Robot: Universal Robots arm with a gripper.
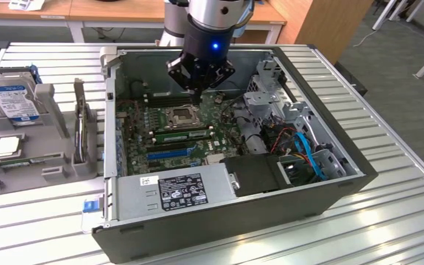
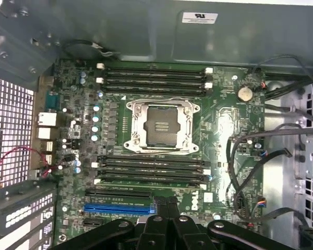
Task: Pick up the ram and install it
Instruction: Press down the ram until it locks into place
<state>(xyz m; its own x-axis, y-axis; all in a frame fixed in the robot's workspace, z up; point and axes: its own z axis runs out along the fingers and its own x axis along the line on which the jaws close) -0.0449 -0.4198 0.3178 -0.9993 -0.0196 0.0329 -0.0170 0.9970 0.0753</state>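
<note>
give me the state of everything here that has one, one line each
gripper: shut, over the motherboard inside the case
computer case: side panel off, lying open
processor socket: empty, frame open
ram: seated in a slot beside the socket
hard drive: standing in a holder outside the case

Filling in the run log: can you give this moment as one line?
position: tool over motherboard inside case | tool: shut | ram in grip: no
</note>
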